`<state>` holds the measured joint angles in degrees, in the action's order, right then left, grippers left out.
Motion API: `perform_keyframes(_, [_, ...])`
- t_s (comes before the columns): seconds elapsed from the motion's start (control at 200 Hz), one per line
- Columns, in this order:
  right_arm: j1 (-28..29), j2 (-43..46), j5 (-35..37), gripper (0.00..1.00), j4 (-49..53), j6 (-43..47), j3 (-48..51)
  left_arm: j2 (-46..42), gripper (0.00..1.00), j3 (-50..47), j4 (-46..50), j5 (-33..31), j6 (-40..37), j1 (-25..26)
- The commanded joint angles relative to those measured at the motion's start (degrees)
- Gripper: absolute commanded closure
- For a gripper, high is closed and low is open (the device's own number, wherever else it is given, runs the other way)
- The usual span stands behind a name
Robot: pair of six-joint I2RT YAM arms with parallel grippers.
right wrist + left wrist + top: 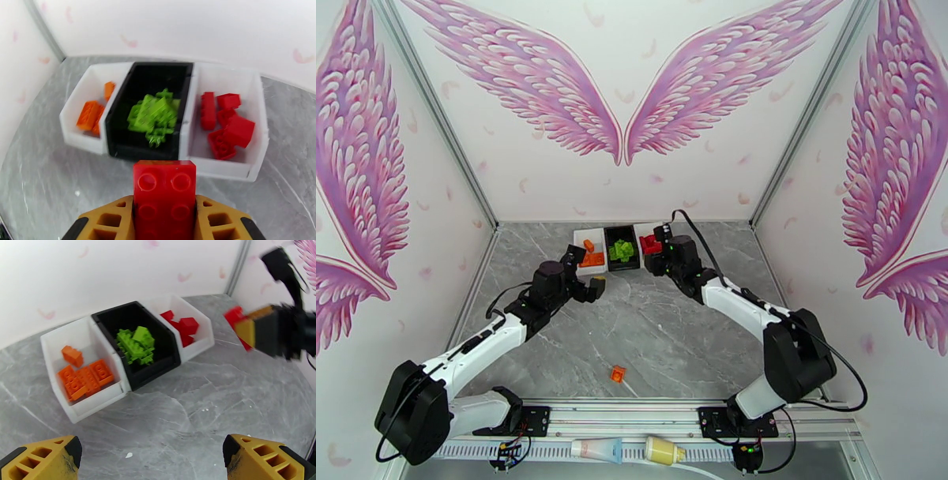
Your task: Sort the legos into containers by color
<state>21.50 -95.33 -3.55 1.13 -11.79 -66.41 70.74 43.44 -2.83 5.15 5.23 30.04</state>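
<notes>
Right wrist view: the held red brick [164, 193] runs off the bottom edge, so you cannot see its near end; both fingers [108, 221] are cropped too. Left wrist view: right gripper [241, 325] blurred, hiding most of that brick. Top view: lone orange brick [617, 373], studs too small for you to count.

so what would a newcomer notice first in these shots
Probably the red lego clamped in the right end effector, held just in front of the row of containers at the far edge of the table, each box already filled with a single colour. Then the huge pink wings painted behind it, and one stray orange lego lying alone near the table's near edge.
</notes>
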Motion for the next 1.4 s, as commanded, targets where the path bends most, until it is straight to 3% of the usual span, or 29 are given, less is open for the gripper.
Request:
perform_keyframes(0.0, [-2.5, -5.4, 0.7, 0.67, 1.5, -3.8, -5.2, -0.7, 0.01, -1.1, -1.0, 3.8, -4.0, 1.4])
perform_keyframes(0.35, [-4.8, -24.3, 1.2, 0.66, 6.0, -2.6, -23.9, 1.2, 0.01, -1.6, -3.3, 2.6, -2.0, 5.5])
perform_keyframes(0.455, [-5.7, -30.0, -1.8, 0.63, 12.9, -4.1, -32.8, 1.3, 0.01, -2.0, -4.3, 1.1, -1.2, 6.2])
perform_keyframes(0.625, [-5.7, -32.4, -2.6, 0.60, 12.7, -4.9, -36.2, 1.3, 0.01, -3.0, -6.9, -0.9, 0.5, 7.4])
perform_keyframes(0.79, [-5.8, -30.8, -2.5, 0.34, 11.9, -4.7, -35.1, 0.5, 0.01, -2.8, -5.6, -2.7, -0.2, 9.2])
perform_keyframes(0.975, [-5.8, -23.5, -2.8, 0.18, 8.9, -3.1, -28.5, -0.7, 0.01, -1.9, -2.4, -5.6, 0.1, 12.3])
perform_keyframes(1.145, [-5.8, -15.5, -4.1, 0.10, 4.9, -2.3, -19.6, -1.6, 0.01, -0.4, 3.7, -12.1, 1.3, 18.0])
perform_keyframes(1.394, [-5.5, -5.7, -7.6, 0.06, 2.4, -1.9, -8.7, -1.0, 0.01, 2.7, 17.7, -21.1, 12.6, 26.2])
